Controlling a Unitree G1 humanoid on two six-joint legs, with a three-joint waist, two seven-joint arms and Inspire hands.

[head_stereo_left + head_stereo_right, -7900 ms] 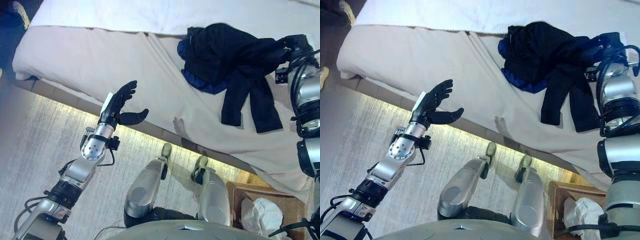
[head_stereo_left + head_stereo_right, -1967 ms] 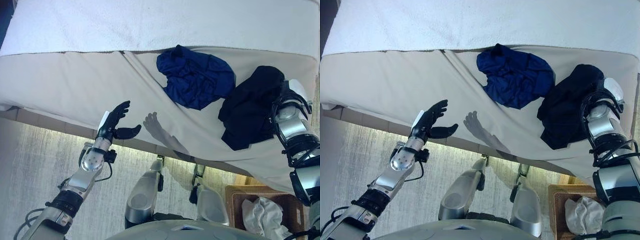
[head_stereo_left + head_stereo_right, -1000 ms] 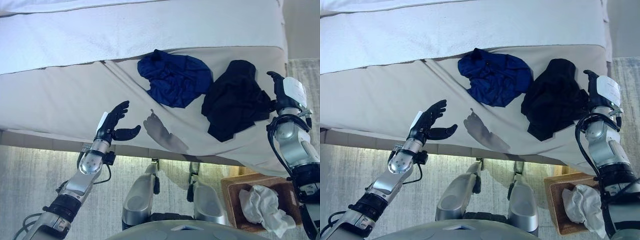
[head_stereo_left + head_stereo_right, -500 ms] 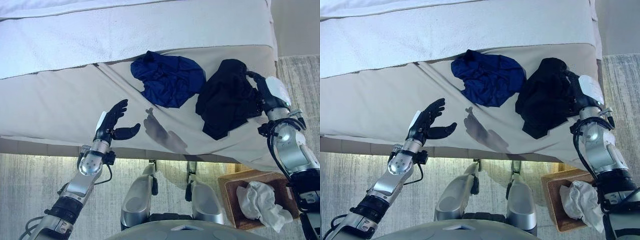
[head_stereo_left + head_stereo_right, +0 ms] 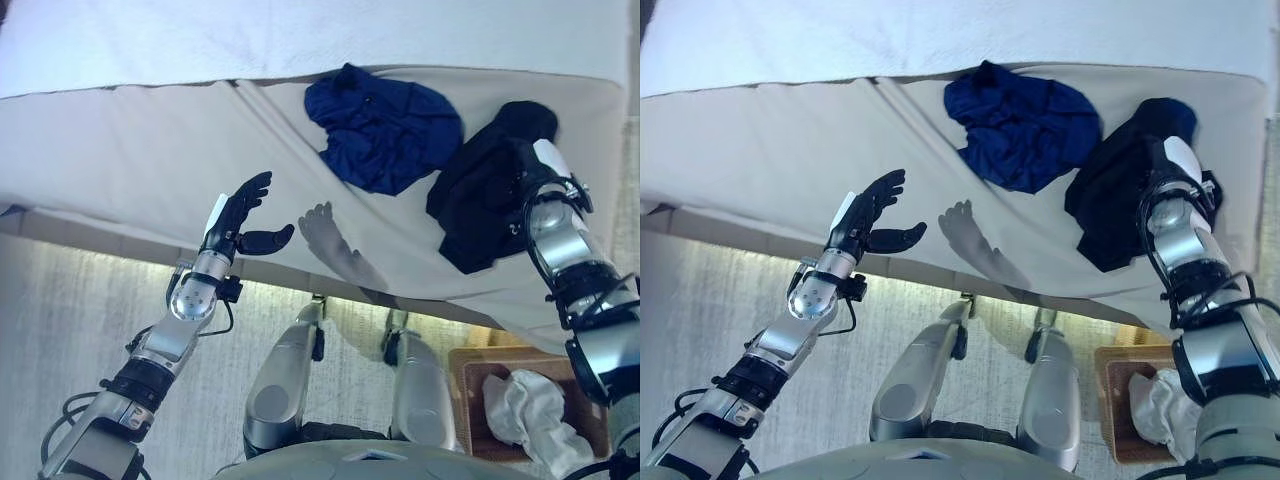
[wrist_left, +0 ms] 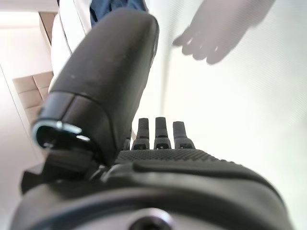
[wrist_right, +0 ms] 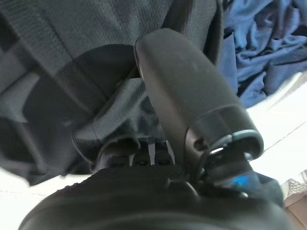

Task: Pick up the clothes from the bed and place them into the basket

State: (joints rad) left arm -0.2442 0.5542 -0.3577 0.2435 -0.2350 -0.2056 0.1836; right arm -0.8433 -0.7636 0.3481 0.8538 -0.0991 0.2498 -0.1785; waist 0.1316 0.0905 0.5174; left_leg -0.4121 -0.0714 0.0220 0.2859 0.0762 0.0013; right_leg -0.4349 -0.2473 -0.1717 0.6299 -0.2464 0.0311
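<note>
Bed holds blue garment at 12 o'clock | right hand rests open on black garment at 2 o'clock | left hand spread wide, empty

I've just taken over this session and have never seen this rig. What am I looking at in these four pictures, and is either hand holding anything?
This is a two-armed humanoid robot standing at a bed. The two wide pictures come from a stereo camera on its head, looking down, so they show the same scene twice. The two close pictures come from cameras on its wrists, looking along each hand.

On the bed lie a blue garment and, beside it, a black garment. On the floor at the robot's right stands a basket with white cloth already in it.

The right hand rests open on the black garment, not holding it; its wrist picture shows the thumb spread over the cloth and fabric bunched around the fingers. The left hand is open, held over the bed's edge and holding nothing.
</note>
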